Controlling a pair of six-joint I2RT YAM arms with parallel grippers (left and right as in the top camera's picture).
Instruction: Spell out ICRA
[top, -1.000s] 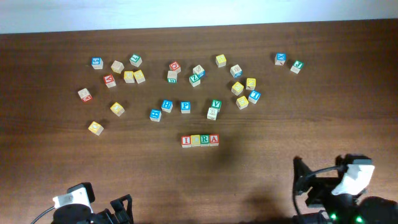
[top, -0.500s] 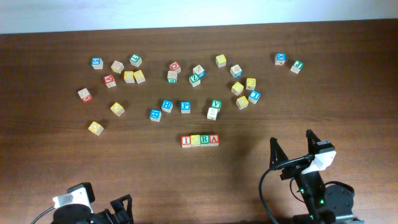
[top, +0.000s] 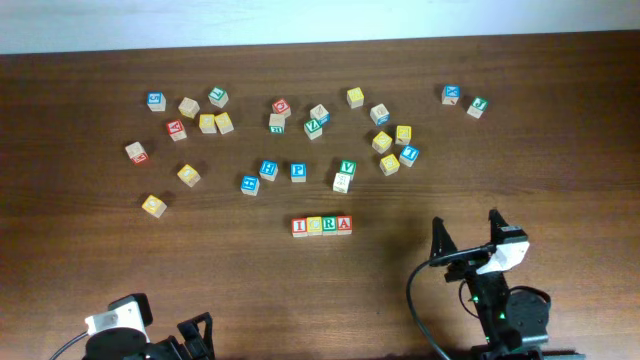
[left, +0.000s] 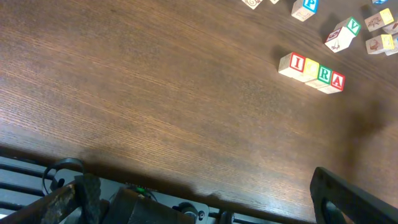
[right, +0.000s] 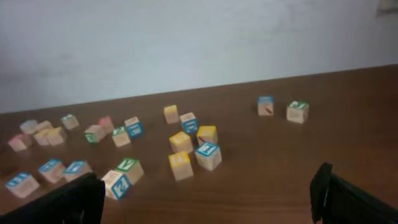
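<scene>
You may judge the task as done, or almost. The row of four blocks (top: 321, 225) lies in the middle of the desk (top: 100, 260), touching side by side. It reads I, then a yellow block (top: 314, 225) whose letter I cannot read, then R, A. The right hand (top: 466, 235) and the left hand (top: 197, 326) are both released and empty, well apart from the row.

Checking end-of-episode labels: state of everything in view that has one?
row: four blocks side by side, touching; reads I, unreadable yellow, R, A
loose blocks: scattered, apart from row
left end effector: open, empty
right end effector: open, empty
</scene>
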